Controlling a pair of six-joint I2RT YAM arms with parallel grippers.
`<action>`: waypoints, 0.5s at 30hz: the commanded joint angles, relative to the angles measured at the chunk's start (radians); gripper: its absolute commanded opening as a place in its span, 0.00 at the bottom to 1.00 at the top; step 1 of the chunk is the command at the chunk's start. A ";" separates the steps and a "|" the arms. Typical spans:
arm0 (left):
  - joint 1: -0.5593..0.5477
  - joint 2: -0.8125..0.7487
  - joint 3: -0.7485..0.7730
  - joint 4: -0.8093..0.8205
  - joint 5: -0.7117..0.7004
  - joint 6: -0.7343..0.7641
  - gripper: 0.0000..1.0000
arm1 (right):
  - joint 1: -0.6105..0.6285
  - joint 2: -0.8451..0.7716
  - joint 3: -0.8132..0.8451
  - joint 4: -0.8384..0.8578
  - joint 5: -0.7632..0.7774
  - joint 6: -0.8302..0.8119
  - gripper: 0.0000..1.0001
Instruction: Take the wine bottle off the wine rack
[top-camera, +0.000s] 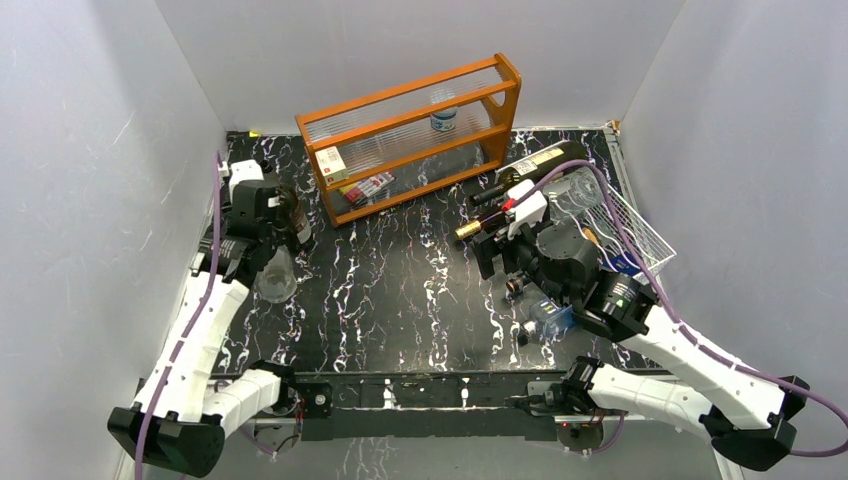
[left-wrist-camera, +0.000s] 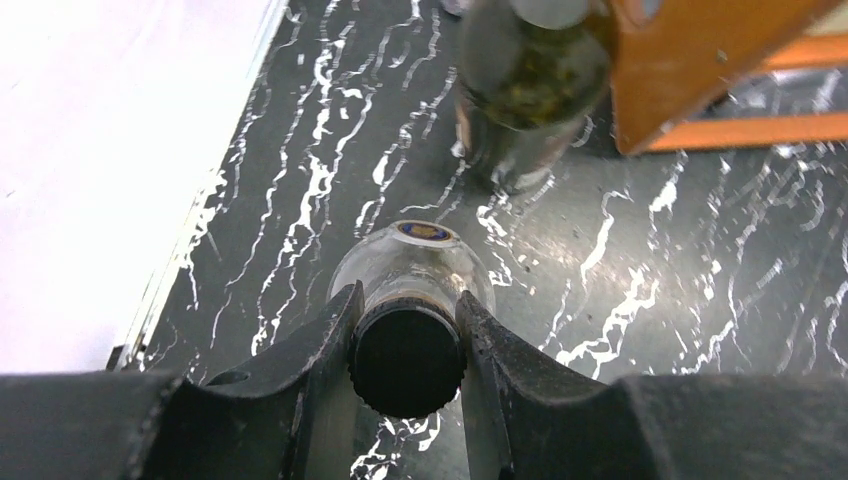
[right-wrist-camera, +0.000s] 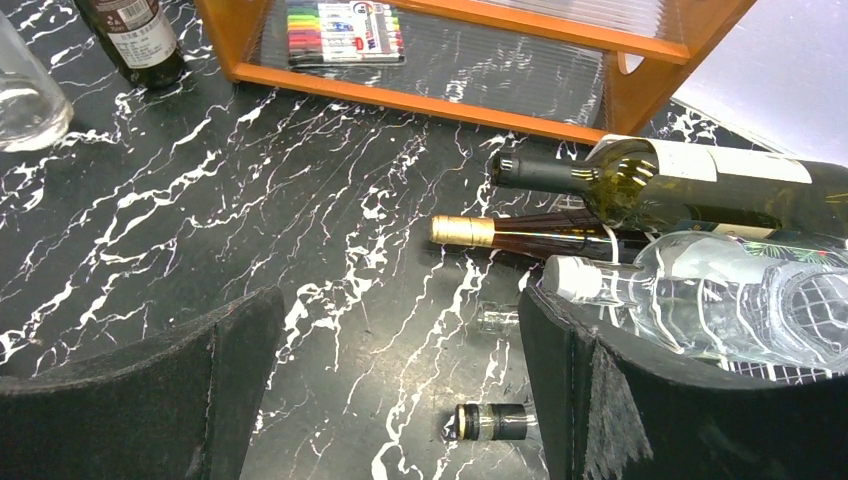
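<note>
The white wire rack (top-camera: 640, 232) sits at the right of the table. Three bottles lie in it with their necks pointing left: a green wine bottle (right-wrist-camera: 680, 185) with a white label, a dark bottle (right-wrist-camera: 520, 236) with a gold cap, and a clear bottle (right-wrist-camera: 690, 300) with a white cap. My right gripper (right-wrist-camera: 398, 330) is open and empty, just left of the bottle necks; its right finger (right-wrist-camera: 620, 400) is beside the clear bottle's cap. My left gripper (left-wrist-camera: 407, 320) is shut on the black cap of a clear round bottle (left-wrist-camera: 412, 262) standing at the table's left (top-camera: 275, 280).
An orange wooden shelf (top-camera: 410, 135) with markers (right-wrist-camera: 345, 20) stands at the back. A dark upright bottle (left-wrist-camera: 530, 70) stands by its left end. Small bottle necks (right-wrist-camera: 495, 422) lie on the table under my right gripper. A plastic water bottle (top-camera: 550, 318) lies by the right arm.
</note>
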 joint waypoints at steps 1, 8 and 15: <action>0.082 -0.057 0.008 0.158 -0.161 -0.043 0.00 | 0.004 0.007 0.025 0.091 -0.022 -0.027 0.98; 0.264 0.026 0.025 0.339 -0.064 -0.075 0.00 | 0.004 0.030 0.032 0.110 -0.117 0.033 0.98; 0.378 0.128 0.054 0.524 -0.021 -0.063 0.00 | 0.003 0.019 0.029 0.083 -0.108 0.057 0.98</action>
